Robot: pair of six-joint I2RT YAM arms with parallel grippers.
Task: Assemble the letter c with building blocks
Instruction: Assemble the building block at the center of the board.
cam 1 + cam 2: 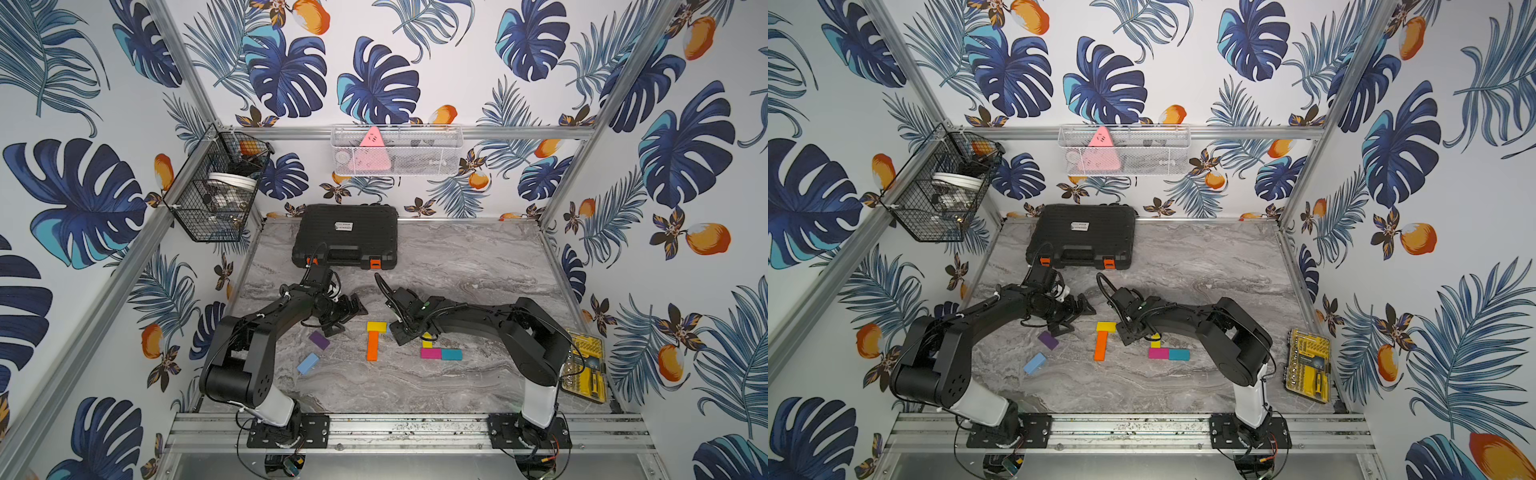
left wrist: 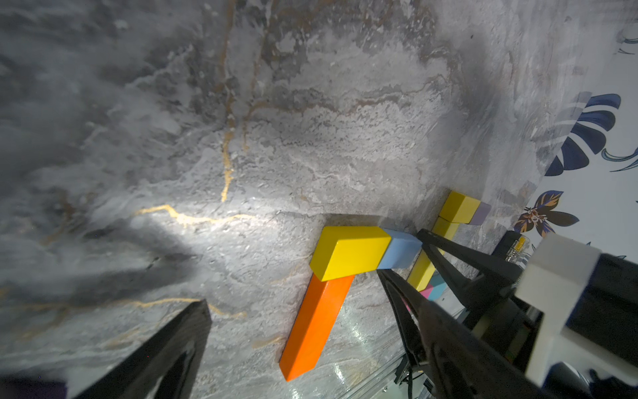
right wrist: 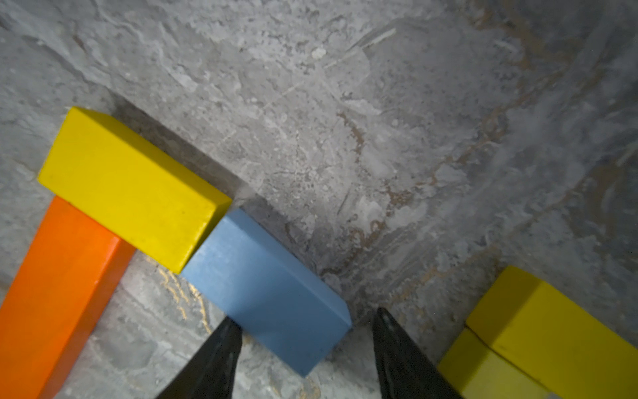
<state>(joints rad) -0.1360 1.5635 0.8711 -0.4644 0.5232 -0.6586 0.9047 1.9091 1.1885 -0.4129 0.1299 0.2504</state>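
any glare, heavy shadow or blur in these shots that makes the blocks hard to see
Left wrist view: a bright hotspot on the marble table, dark shadow beside it, yet the orange block reads clearly. Right wrist view: even light, yellow block and light blue block sharp, the right gripper soft up close. Both top views: flat even light, only faint shadows.

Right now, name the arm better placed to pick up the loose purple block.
Left. The open left gripper hangs beside the purple block; the right gripper sits beyond the orange block, its jaws astride the light blue block abutting the yellow block.
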